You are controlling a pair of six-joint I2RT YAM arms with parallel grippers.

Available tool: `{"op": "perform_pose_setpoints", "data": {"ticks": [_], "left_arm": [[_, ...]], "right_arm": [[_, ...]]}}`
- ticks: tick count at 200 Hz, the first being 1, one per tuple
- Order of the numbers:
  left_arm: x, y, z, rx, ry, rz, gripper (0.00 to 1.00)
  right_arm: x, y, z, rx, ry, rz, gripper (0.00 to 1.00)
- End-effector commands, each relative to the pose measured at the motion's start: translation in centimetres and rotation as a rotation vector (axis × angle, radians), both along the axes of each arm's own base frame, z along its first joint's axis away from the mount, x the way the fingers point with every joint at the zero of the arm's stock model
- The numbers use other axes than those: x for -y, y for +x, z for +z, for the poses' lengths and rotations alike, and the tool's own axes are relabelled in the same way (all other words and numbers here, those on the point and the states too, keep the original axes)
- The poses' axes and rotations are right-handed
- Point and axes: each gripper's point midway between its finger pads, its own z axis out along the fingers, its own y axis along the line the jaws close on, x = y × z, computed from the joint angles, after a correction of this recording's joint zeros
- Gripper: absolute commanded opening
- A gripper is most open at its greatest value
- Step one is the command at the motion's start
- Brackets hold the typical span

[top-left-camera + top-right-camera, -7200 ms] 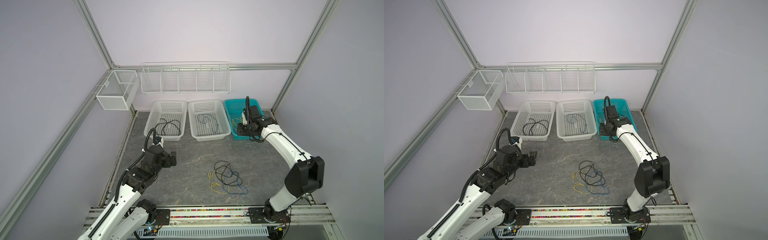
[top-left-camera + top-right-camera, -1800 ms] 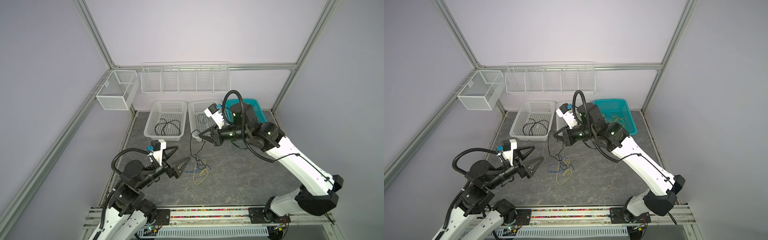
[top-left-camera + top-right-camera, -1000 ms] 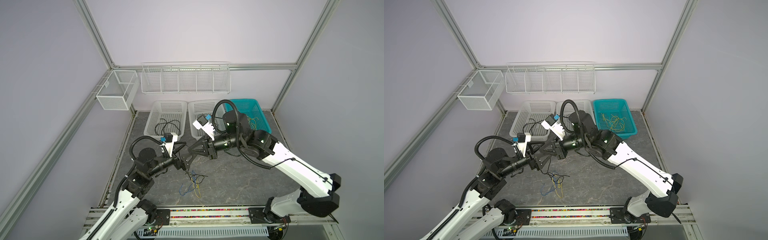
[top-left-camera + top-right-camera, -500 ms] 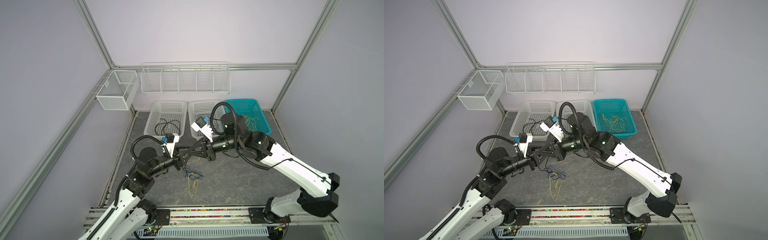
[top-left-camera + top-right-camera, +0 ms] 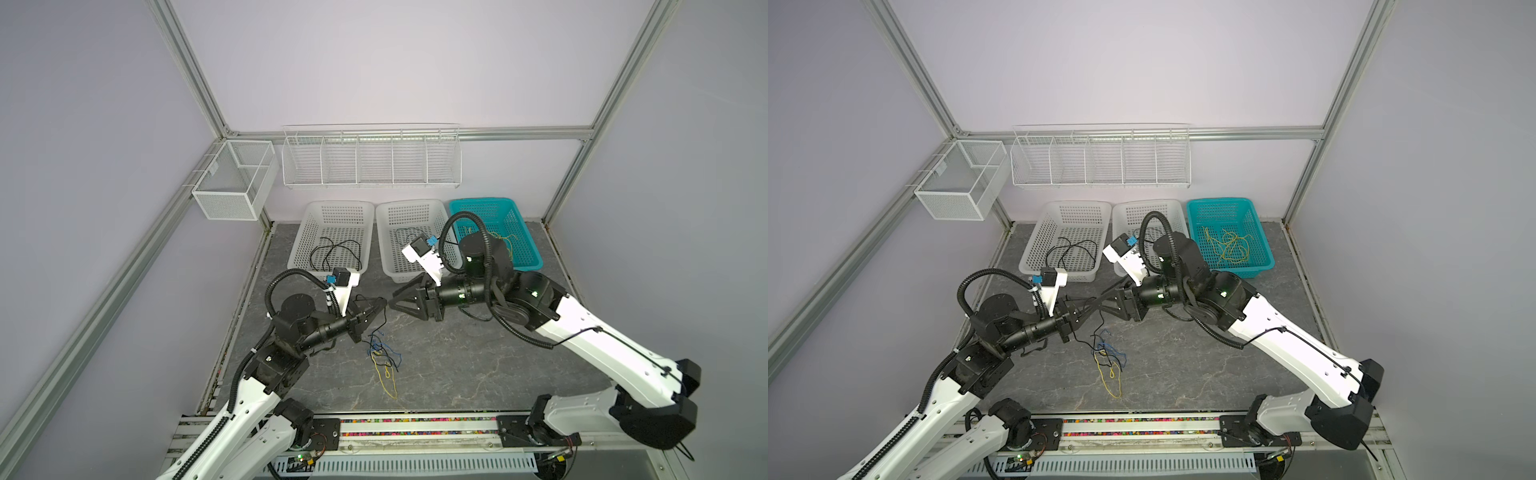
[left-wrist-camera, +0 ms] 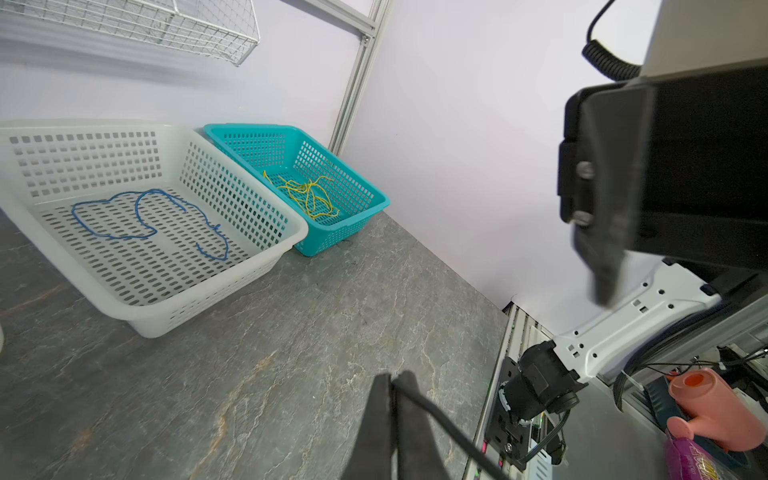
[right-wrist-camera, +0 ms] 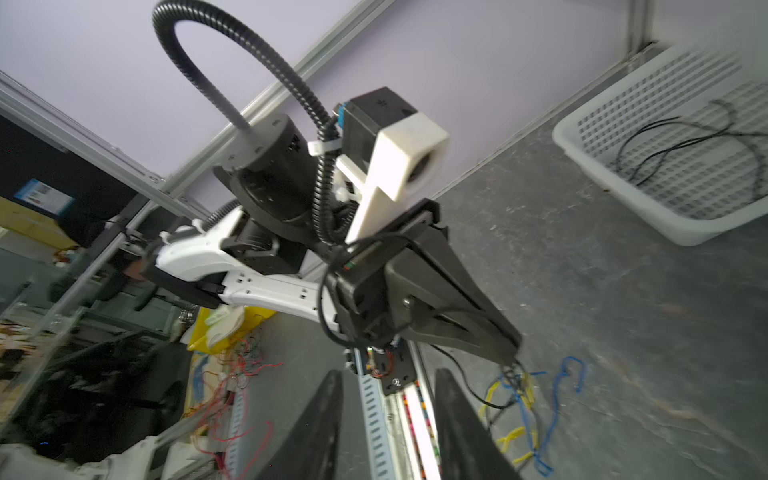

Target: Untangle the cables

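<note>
Sorting by colour was well advanced, as you could judge from the baskets. Black cables (image 5: pixel 334 253) lay in the left white basket (image 5: pixel 300 245). A blue cable (image 6: pixel 124 220) lay in the middle white basket (image 5: pixel 384 243), and yellow cables (image 5: pixel 1227 249) lay in the teal basket (image 5: pixel 1262 245) at upper right. One small tangle (image 5: pixel 380 353) of black, blue and yellow strands lay on the bench (image 5: pixel 457 365), at lower centre of both top views.

The left gripper (image 5: pixel 380 306) had its fingers (image 6: pixel 376 415) closed on a black cable (image 6: pixel 436 417) that ran down into that tangle. The right gripper (image 5: pixel 392 301) had its fingers (image 7: pixel 324 424) apart and held nothing, with its tips just beside the left gripper.

You would have rated the task unfinished: the last knot needed separating, and each strand needed placing in its basket.
</note>
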Motion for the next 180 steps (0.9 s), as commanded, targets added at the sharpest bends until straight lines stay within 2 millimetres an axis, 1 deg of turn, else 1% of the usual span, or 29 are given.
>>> {"op": "perform_pose_setpoints", "data": {"ticks": [1, 10, 20, 40, 59, 79, 98, 118, 127, 128, 130, 135, 154, 180], "left_arm": [[-0.7, 0.2, 2.5, 0.012, -0.023, 0.048, 0.00], [-0.9, 0.2, 3.0, 0.000, -0.032, 0.062, 0.00], [-1.1, 0.4, 3.6, -0.015, -0.039, 0.084, 0.00], [-1.6, 0.7, 4.6, -0.045, -0.056, 0.125, 0.00], [-2.1, 1.0, 5.6, -0.064, -0.086, 0.163, 0.00], [-2.5, 1.1, 6.4, -0.068, -0.111, 0.189, 0.00], [-2.7, 1.1, 7.0, -0.071, -0.134, 0.200, 0.00], [-3.0, 0.9, 8.0, -0.066, -0.154, 0.203, 0.00], [-3.1, 0.7, 8.4, -0.060, -0.158, 0.200, 0.00], [-3.1, 0.6, 8.4, -0.060, -0.159, 0.199, 0.00], [-3.1, 0.5, 8.6, -0.058, -0.160, 0.198, 0.00], [-3.1, 0.5, 8.7, -0.057, -0.159, 0.198, 0.00], [-3.2, 0.1, 9.1, -0.058, -0.165, 0.186, 0.00], [-3.1, -0.3, 9.6, -0.060, -0.181, 0.167, 0.00]], "right_arm": [[3.1, 1.8, -0.6, 0.001, 0.018, -0.134, 0.58], [4.1, 1.9, -1.7, 0.011, 0.000, -0.158, 0.63], [4.8, 1.6, -3.1, 0.024, -0.030, -0.166, 0.65], [5.1, 0.8, -5.7, 0.009, -0.049, -0.140, 0.67], [4.1, -0.3, -8.2, -0.019, -0.039, -0.093, 0.67], [2.3, -1.8, -10.3, -0.005, -0.024, -0.039, 0.67], [0.7, -2.7, -12.2, 0.016, -0.066, -0.008, 0.66], [-0.1, -2.3, -14.7, 0.014, -0.107, -0.024, 0.64], [-0.3, -1.9, -15.1, 0.025, -0.114, -0.036, 0.63], [-0.2, -1.9, -15.8, 0.019, -0.126, -0.037, 0.63], [0.0, -1.9, -16.4, 0.017, -0.139, -0.040, 0.63], [0.0, -1.7, -17.0, 0.021, -0.151, -0.047, 0.63], [-0.2, -1.1, -18.4, 0.032, -0.172, -0.069, 0.62], [-1.4, -0.3, -19.9, 0.026, -0.185, -0.069, 0.59]]}}
